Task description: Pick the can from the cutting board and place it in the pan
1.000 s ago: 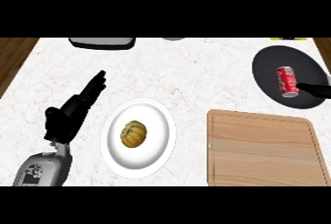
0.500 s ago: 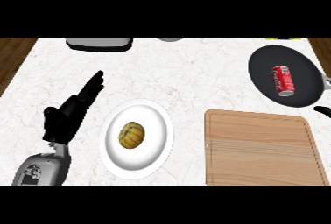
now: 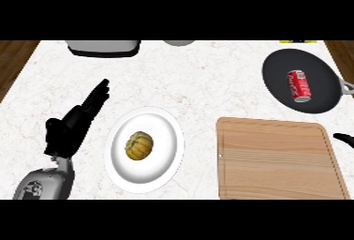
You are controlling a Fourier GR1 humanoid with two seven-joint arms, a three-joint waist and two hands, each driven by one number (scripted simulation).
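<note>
Withdrawn to the edge, right hand [image 3: 343,138] unreadable; one can [image 3: 299,85] lies in one pan [image 3: 276,70]; left hand [image 3: 76,119] open.

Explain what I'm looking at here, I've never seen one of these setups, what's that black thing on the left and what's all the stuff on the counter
This view looks steeply down from a humanoid robot's head onto a white marble kitchen counter. The black shape is the robot's left hand, resting open on a grey forearm and holding nothing. Only a black tip of the right hand shows at the right edge. On the counter are a white plate with a small yellow-brown squash, a bare wooden cutting board, and a dark pan with a red soda can lying in it.
</note>
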